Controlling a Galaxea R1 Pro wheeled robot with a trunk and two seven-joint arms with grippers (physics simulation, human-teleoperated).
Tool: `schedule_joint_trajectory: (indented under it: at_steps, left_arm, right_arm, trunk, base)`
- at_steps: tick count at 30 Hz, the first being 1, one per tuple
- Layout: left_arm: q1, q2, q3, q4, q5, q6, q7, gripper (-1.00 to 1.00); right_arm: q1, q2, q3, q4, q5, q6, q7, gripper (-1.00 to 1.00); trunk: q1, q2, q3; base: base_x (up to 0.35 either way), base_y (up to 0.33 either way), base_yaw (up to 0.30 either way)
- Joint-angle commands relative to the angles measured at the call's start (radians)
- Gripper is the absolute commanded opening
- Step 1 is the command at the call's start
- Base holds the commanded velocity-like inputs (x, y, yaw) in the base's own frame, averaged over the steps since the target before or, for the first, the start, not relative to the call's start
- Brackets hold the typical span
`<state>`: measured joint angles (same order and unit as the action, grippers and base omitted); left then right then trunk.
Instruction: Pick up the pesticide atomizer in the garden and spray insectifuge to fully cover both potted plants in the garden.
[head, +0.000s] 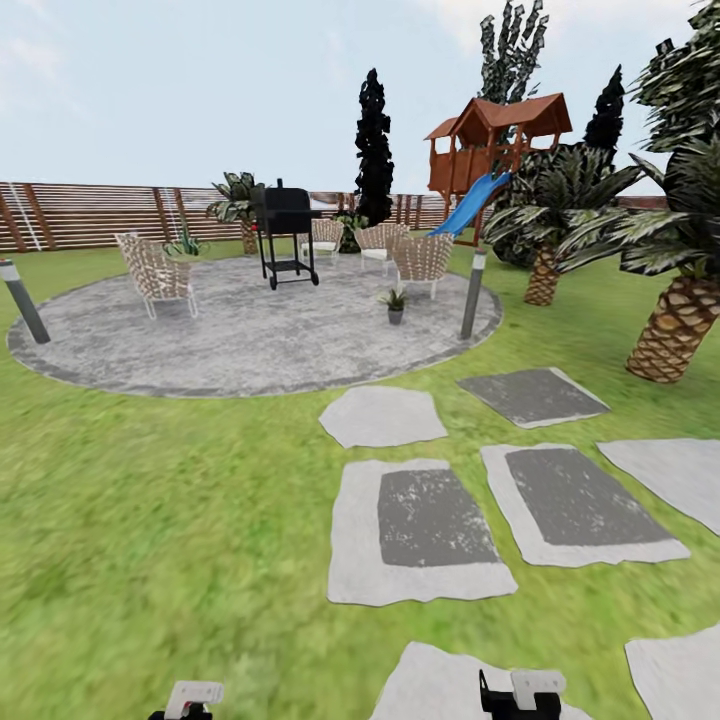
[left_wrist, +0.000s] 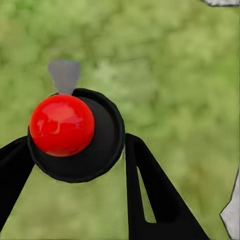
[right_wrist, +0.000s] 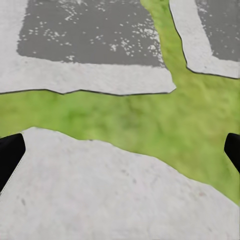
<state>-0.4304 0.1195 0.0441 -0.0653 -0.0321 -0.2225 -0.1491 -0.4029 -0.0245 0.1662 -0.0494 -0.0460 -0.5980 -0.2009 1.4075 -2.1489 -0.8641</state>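
Note:
One potted plant (head: 395, 304), a small green rosette in a grey pot, stands far ahead on the round paved patch (head: 240, 345) of the garden. A second small green rosette (head: 186, 243) shows at the patch's far left, behind a chair. The pesticide atomizer is in view. My left gripper (head: 186, 700) (left_wrist: 77, 140) is closed on the atomizer over grass, with a red dome on a black disc (left_wrist: 62, 125) seen between its fingers. Wide open, my right gripper (head: 522, 694) (right_wrist: 120, 150) hangs above a pale stepping stone (right_wrist: 100, 195), holding nothing.
Grey stepping stones (head: 425, 530) cross the lawn ahead. On the patch stand wicker chairs (head: 155, 275) and a black grill (head: 287, 235). Grey bollard lamps (head: 472, 293) (head: 24, 300) mark its edges. Palms (head: 680, 310) and a playhouse with a blue slide (head: 470, 205) stand to the right, with a slatted fence (head: 90, 215) behind.

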Motion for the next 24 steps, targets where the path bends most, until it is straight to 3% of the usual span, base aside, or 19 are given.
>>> schedule_joint_trajectory:
  at_steps: [1, 24]
  left_arm:
    - [-0.001, 0.000, 0.005, 0.001, -0.003, -0.003, -0.004, -1.00]
    - [-0.001, 0.000, 0.005, 0.001, -0.002, -0.003, -0.004, -1.00]
  right_arm:
    - [-0.001, 0.000, 0.009, 0.001, -0.005, -0.002, -0.005, 1.00]
    - [-0.001, 0.000, 0.009, 0.001, -0.005, -0.002, -0.005, 1.00]
  trunk:
    - [0.000, 0.000, -0.001]
    - [0.000, 0.000, -0.001]
  base:
    - [0.339, 0.000, 0.000]
    - [0.339, 0.000, 0.000]
